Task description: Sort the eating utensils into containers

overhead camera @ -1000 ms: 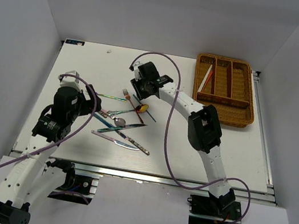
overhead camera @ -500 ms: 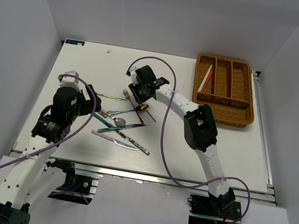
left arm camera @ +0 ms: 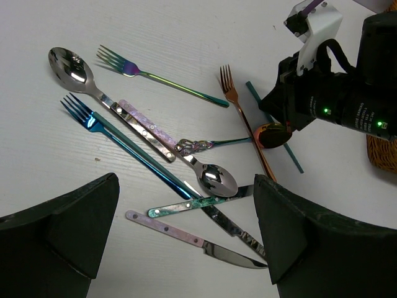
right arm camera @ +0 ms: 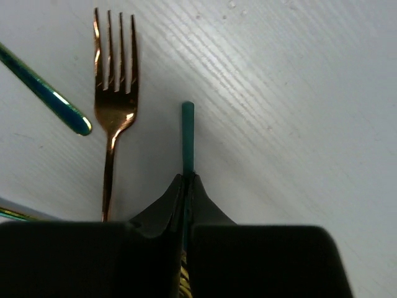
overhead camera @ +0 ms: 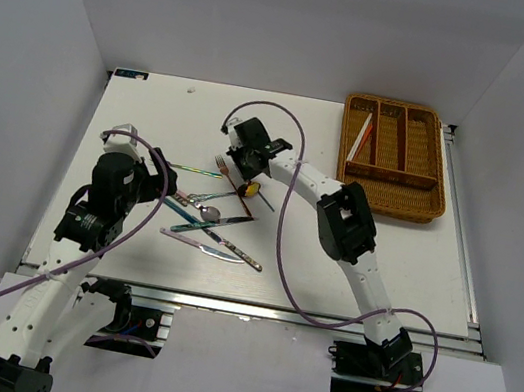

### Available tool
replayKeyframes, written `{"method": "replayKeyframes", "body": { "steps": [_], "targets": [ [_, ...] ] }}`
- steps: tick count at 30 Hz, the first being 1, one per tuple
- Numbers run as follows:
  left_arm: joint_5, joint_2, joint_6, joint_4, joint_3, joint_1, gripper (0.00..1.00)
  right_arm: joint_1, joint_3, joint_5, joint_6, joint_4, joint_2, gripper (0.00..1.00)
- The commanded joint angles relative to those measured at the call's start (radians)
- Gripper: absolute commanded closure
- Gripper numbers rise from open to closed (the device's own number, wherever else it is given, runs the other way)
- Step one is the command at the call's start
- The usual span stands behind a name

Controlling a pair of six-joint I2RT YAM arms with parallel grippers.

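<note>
Glossy metal fork (right arm camera: 113, 107), matt teal chopstick (right arm camera: 187, 136)

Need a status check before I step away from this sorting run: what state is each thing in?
Right gripper: shut on the thin teal chopstick.
Thin teal chopstick: pinched, one end sticking out past the fingers.
Left gripper: open, holding nothing, above the loose cutlery.
Copper-gold metal fork: lying flat, ungripped.
Brown woven wicker tray: holds red and white chopsticks in one long slot.

Overhead view far; both wrist views close, sharing copper fork (right arm camera: 113, 115).
</note>
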Motion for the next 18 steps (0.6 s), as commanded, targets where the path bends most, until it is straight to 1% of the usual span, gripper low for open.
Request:
{"method": "replayKeyframes", "body": {
  "steps": [1, 4, 8, 9, 11, 12, 14, 17, 18],
  "targets": [
    [0.011, -0.013, 0.01, 0.015, -0.011, -0.005, 0.02, -0.046, -0.019, 0.076, 0.044, 0.054, -0.052, 1.0],
    [0.011, -0.014, 0.01, 0.015, -0.011, -0.005, 0.02, -0.102, -0.036, 0.11, 0.088, 0.14, -0.128, 1.0],
    [0.012, -0.007, 0.01, 0.014, -0.011, -0.005, 0.02, -0.202, -0.055, 0.074, 0.168, 0.315, -0.241, 1.0],
    [0.009, -0.005, 0.01, 0.012, -0.011, -0.005, 0.02, -0.243, -0.067, 0.085, 0.209, 0.338, -0.263, 1.0],
    [0.006, -0.008, 0.01, 0.012, -0.011, -0.005, 0.02, -0.283, -0.081, 0.123, 0.245, 0.375, -0.324, 1.0],
    [0.005, -0.01, 0.01, 0.012, -0.011, -0.005, 0.02, -0.32, -0.104, 0.163, 0.254, 0.414, -0.339, 1.0],
    [0.005, -0.011, 0.01, 0.012, -0.013, -0.005, 0.02, -0.354, -0.127, 0.218, 0.253, 0.455, -0.375, 1.0],
    [0.009, -0.007, 0.01, 0.014, -0.013, -0.005, 0.02, -0.414, -0.139, 0.26, 0.216, 0.485, -0.36, 1.0],
    [0.009, -0.007, 0.01, 0.014, -0.013, -0.007, 0.02, -0.437, -0.18, 0.261, 0.202, 0.557, -0.36, 1.0]
  ]
}}
